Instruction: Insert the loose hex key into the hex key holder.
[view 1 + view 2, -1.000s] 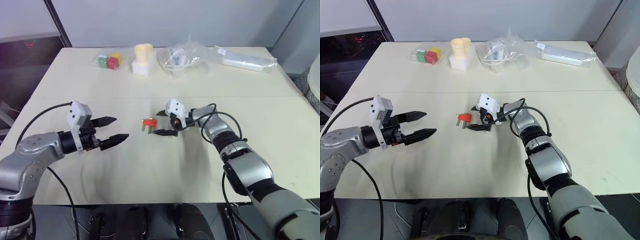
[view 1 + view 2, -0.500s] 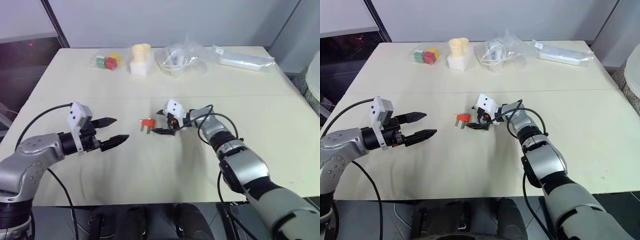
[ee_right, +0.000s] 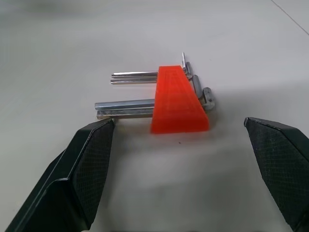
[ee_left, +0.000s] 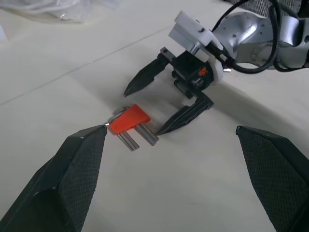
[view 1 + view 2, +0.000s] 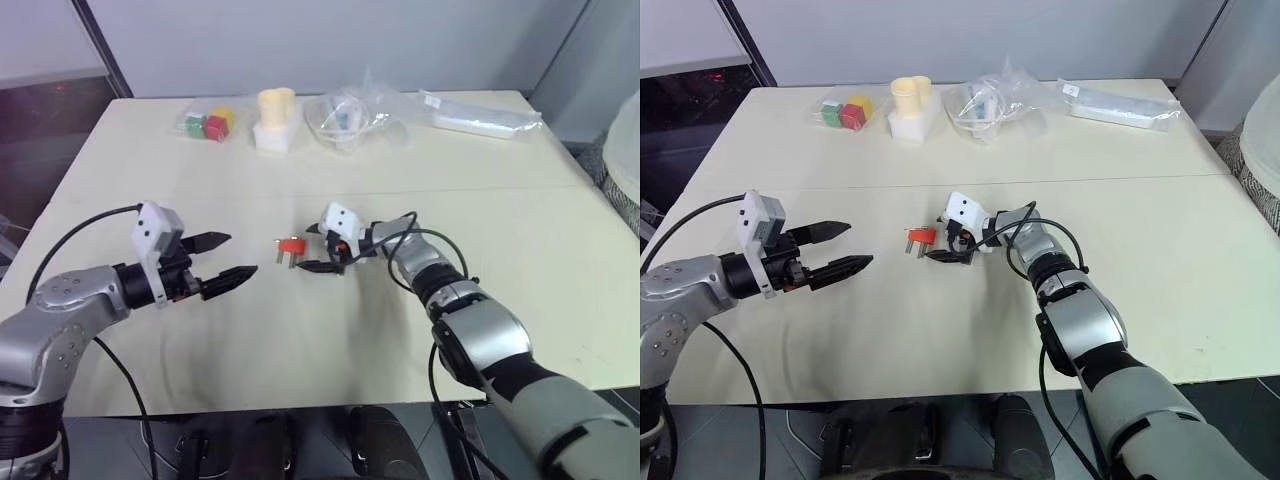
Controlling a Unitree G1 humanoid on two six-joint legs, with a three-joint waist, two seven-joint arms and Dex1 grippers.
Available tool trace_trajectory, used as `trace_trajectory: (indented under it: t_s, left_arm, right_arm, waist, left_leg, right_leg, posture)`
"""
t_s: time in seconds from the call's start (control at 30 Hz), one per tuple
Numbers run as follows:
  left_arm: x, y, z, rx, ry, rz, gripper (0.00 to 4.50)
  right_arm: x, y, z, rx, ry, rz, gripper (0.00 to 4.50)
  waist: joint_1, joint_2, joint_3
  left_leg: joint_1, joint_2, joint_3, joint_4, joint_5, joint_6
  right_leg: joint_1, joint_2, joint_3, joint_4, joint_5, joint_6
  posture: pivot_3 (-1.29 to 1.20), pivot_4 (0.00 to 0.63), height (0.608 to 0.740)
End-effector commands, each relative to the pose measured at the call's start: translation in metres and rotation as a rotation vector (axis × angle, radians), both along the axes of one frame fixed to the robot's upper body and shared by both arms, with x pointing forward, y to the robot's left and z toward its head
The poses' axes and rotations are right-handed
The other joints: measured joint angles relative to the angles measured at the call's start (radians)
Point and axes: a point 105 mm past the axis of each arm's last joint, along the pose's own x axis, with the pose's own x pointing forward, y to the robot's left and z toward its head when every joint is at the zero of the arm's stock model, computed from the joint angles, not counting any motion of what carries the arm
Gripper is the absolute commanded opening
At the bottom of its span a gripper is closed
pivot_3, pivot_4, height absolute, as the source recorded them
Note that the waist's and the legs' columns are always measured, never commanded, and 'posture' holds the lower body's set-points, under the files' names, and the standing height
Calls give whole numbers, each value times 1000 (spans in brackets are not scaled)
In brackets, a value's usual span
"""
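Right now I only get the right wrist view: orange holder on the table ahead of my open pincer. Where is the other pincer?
Observer: The left pincer hovers over the table on the robot's left of the hex key holder, apart from it and pointing toward it.
Operator: Is it carrying anything?
Observer: No, its fingers stand open with nothing between them.
Operator: What else is on the table?
Observer: Along the far edge lie a bag of coloured blocks, a pale yellow cylinder on a white base, and clear plastic bags.
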Motion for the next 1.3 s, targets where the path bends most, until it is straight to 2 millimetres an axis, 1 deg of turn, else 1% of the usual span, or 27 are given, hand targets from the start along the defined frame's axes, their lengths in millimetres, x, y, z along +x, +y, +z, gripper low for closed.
trace_trajectory:
  t_s: [0.03,0.23,0.27,0.33,0.43,0.47,0.5,0.7,0.77,0.8,0.87,0.93,1.0,1.07,1.23,1.3]
  left_arm:
    - [-4,3,12,11,-47,10,4479]
    - [-5,4,13,12,-51,23,4479]
    - [-5,4,13,12,-52,25,4500]
    - [-5,4,13,12,-54,29,4500]
    - [-5,5,16,13,-67,46,4500]
    - [-5,6,16,12,-70,50,4500]
    - [-6,6,17,11,-71,54,4500]
    - [-9,9,16,12,-66,68,4500]
    - [-9,8,15,11,-64,67,4500]
    - [-8,7,14,9,-62,63,4500]
    - [-7,4,12,0,-57,55,4500]
    - [-6,1,9,-3,-49,47,4500]
    - [-4,0,6,-9,-43,42,4500]
    - [0,-2,3,-16,-38,42,4500]
    - [12,-5,-1,-50,-46,41,4500]
    - [21,-10,-4,-79,-38,24,4500]
  right_arm:
    - [2,8,10,6,-28,14,4476]
    - [0,11,7,0,-17,23,4476]
    - [0,12,6,0,-16,23,3928]
    - [-1,13,5,-1,-11,29,3236]
    - [-4,17,1,-3,4,43,1645]
    - [-5,18,0,-4,6,43,1183]
    - [-5,19,0,-5,6,42,1026]
    - [-6,21,-3,-7,9,45,1029]
    - [-5,19,1,3,-33,46,1029]
    - [-2,15,6,10,-95,35,1029]
    - [3,5,20,14,-277,17,1029]
    - [2,-4,32,36,-411,6,1029]
    - [2,-12,39,54,-489,-19,1029]
    - [-7,-18,45,48,-606,0,1029]
    - [-30,-23,53,12,-773,49,1029]
    - [-44,-24,62,-9,-906,85,1029]
  waist:
    - [0,0,0]
    - [0,0,0]
    - [0,0,0]
    - [0,0,0]
    - [0,0,0]
    - [0,0,0]
    - [0,0,0]
    - [-1,0,0]
    - [-1,0,0]
    - [-1,0,0]
    - [2,0,0]
    - [6,0,0]
    - [7,0,0]
    - [3,0,0]
    - [3,0,0]
    - [4,0,0]
  left_leg:
    - [0,0,0,0,0,0]
    - [1,0,0,0,0,-1]
    - [1,0,0,0,0,-1]
    - [1,0,0,0,1,-1]
    - [1,0,0,0,1,-1]
    - [1,0,0,0,1,-1]
    - [2,0,0,0,1,-1]
    - [2,0,0,0,1,-1]
    - [2,0,0,0,1,-2]
    - [2,0,0,0,1,-2]
    - [2,0,0,0,1,-2]
    - [2,0,0,0,1,-2]
    - [2,-1,0,0,1,-2]
    - [2,-1,0,1,1,-2]
    - [2,0,0,1,1,-2]
    - [2,0,0,1,1,-2]
  right_leg:
    - [0,0,0,0,0,0]
    - [-1,0,0,5,0,0]
    - [-1,0,0,5,0,0]
    - [-1,0,0,5,0,0]
    - [-1,0,0,5,0,0]
    - [-1,0,0,6,0,0]
    - [-1,0,0,6,0,0]
    - [-1,0,0,6,0,0]
    - [-1,1,0,6,0,0]
    - [-1,1,1,6,0,-1]
    - [-1,1,1,6,0,-1]
    - [-1,0,0,6,0,-1]
    - [-1,0,0,6,0,-1]
    - [-1,0,1,6,0,-1]
    - [-1,2,1,6,0,-1]
    - [-1,2,1,6,0,-1]
  posture:
    - [0,150,740]
    - [0,150,740]
    - [0,150,740]
    - [0,150,740]
    - [0,150,740]
    - [0,150,740]
    - [0,150,740]
    - [0,150,740]
    - [0,150,740]
    - [0,150,740]
    - [0,150,740]
    - [0,150,740]
    - [0,150,740]
    - [0,150,740]
    - [0,150,740]
    - [0,150,740]
